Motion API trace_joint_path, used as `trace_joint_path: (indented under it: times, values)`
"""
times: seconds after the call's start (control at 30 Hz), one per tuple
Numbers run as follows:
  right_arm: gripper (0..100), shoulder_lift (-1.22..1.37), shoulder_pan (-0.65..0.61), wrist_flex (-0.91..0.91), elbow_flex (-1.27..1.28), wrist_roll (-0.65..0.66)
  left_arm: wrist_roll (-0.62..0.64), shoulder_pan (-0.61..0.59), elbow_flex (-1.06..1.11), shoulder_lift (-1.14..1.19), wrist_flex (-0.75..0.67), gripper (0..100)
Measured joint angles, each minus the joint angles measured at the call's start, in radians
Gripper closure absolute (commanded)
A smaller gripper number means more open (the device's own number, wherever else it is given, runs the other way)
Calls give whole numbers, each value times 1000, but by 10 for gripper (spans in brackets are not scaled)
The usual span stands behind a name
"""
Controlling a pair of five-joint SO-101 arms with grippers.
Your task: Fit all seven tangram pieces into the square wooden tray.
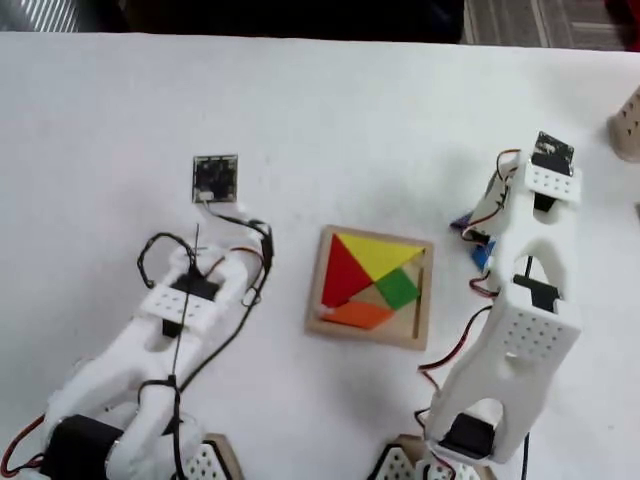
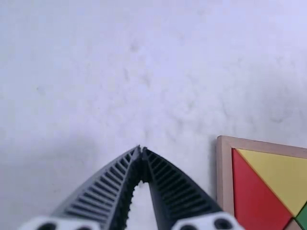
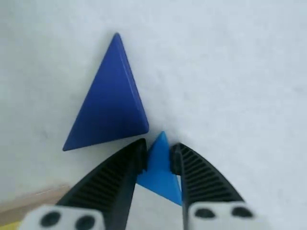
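Snugly, ridged right gripper point(image 3: 158, 148), light-blue triangle point(image 3: 160, 179)

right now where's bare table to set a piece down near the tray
Bare table spreads wide beyond the tray, on its far side. Crowded on the right arm's side: the right gripper clamps a light blue triangle beside a dark blue triangle.

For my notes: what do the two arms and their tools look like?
The left arm and right arm are white plastic shells with perforated plates, black motors and loose red and black cables. The left tool and right tool each have two black tapering fingers with ribbed inner faces, mounted on white bases.
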Motion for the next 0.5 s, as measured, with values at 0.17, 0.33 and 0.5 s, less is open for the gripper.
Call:
trace_joint_path:
  times: [0.17, 0.33, 0.5]
  values:
    - [926, 0, 0, 3, 0, 3, 0, 0, 0, 0, 0, 976]
    - [953, 2, 0, 61, -5, 104, 0, 0, 0, 0, 0, 976]
    - [926, -21, 0, 94, 40, 215, 0, 0, 0, 0, 0, 976]
